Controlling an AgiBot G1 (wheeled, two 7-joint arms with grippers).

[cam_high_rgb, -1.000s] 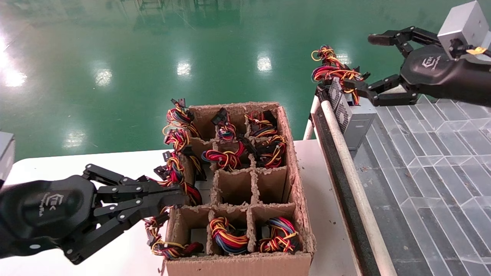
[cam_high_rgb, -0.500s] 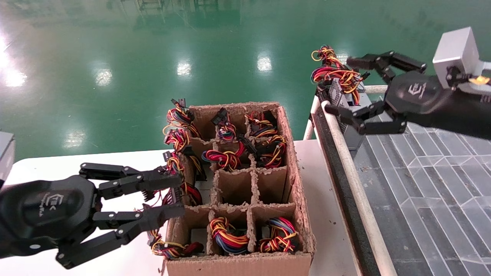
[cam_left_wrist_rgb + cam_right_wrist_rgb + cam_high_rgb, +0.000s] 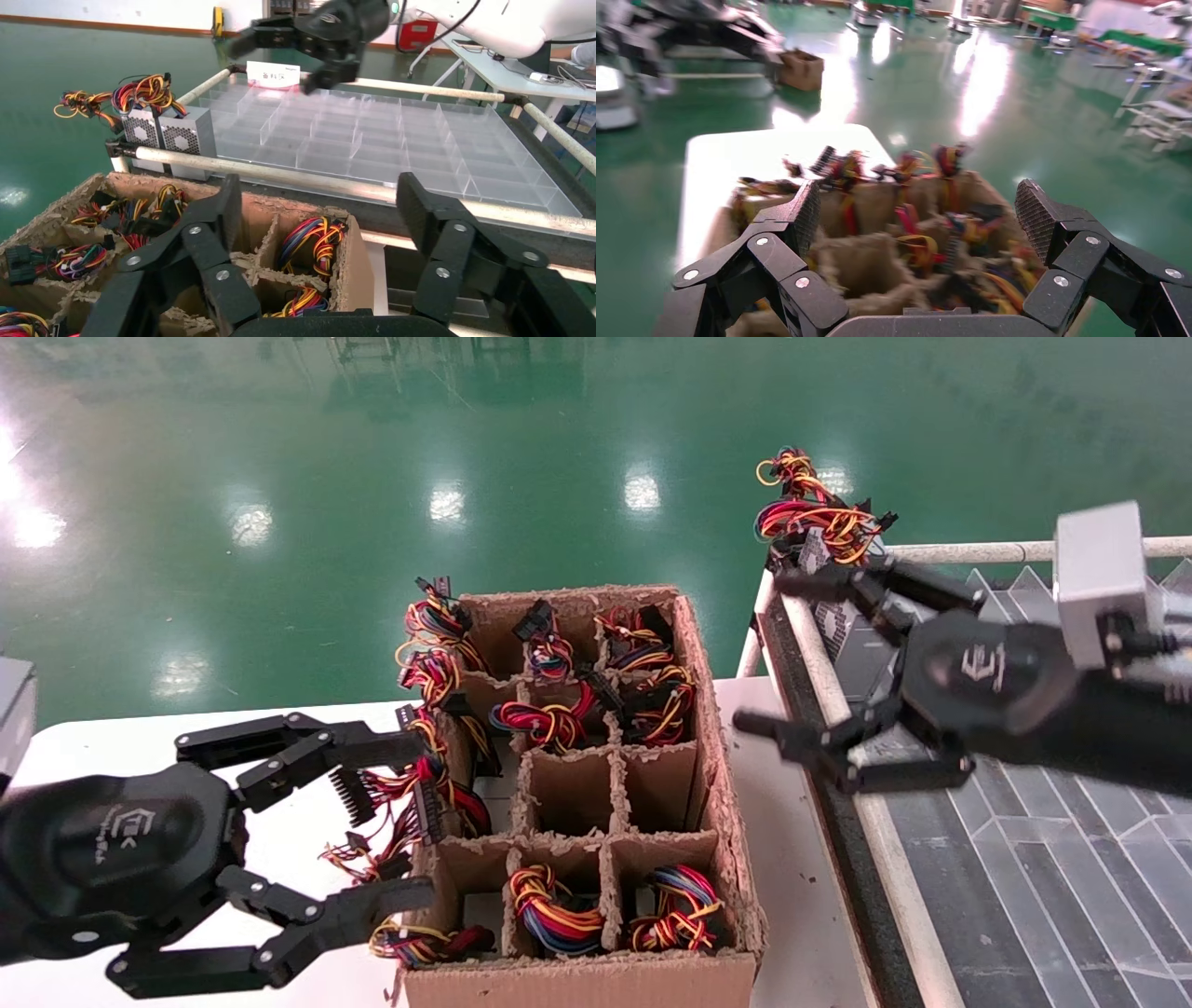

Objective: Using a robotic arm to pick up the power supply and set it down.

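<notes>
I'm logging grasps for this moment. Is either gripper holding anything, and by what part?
Nothing is held. The left gripper is open beside the cardboard box, and the right gripper is open, apart from the power supply on the rack.

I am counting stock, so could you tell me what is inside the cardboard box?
The cardboard box holds coloured wire bundles in most cells; two middle cells look empty. Any supply bodies underneath are mostly hidden.
</notes>
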